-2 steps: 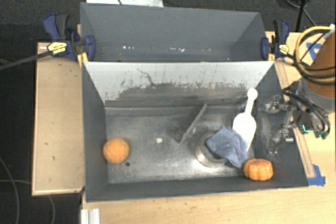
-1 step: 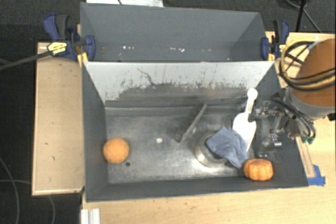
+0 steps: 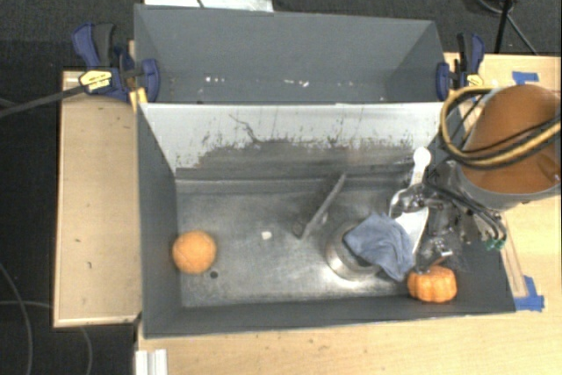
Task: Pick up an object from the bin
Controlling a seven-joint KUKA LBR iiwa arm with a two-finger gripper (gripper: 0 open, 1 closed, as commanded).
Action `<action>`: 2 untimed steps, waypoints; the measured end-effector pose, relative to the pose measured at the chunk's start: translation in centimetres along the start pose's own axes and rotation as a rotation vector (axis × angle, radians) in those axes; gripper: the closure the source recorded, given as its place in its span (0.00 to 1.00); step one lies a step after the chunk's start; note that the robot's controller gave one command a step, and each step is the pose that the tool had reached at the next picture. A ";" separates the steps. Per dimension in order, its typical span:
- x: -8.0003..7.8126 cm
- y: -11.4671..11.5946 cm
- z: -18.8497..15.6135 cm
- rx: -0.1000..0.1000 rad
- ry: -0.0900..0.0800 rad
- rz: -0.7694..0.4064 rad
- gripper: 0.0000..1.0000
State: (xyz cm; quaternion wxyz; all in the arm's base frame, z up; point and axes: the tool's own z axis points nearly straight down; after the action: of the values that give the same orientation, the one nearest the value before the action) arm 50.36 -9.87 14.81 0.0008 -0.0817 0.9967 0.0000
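Observation:
My gripper (image 3: pixel 428 228) hangs low at the bin's right side. Its lower end touches or overlaps the right edge of a crumpled blue-grey cloth (image 3: pixel 379 243). The cloth lies partly over a round metal drain, and a separate grey bar to its left slants up and to the right across the floor. A small orange pumpkin (image 3: pixel 432 284) sits just below the gripper, near the bin's front right corner. Whether the cloth is gripped cannot be made out.
An orange ball (image 3: pixel 194 252) rests near the front left corner. A tiny white scrap (image 3: pixel 265 234) lies on the floor between the ball and the grey bar. The arm with its orange cover and cables leans in over the right wall.

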 end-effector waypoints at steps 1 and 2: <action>-1.6 -0.8 7.5 -0.002 0.000 0.081 1.00; -1.6 -0.8 7.5 -0.002 0.000 0.079 1.00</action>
State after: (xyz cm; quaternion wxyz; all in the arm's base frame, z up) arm 52.09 -10.45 7.30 0.0009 -0.0421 0.9991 0.0009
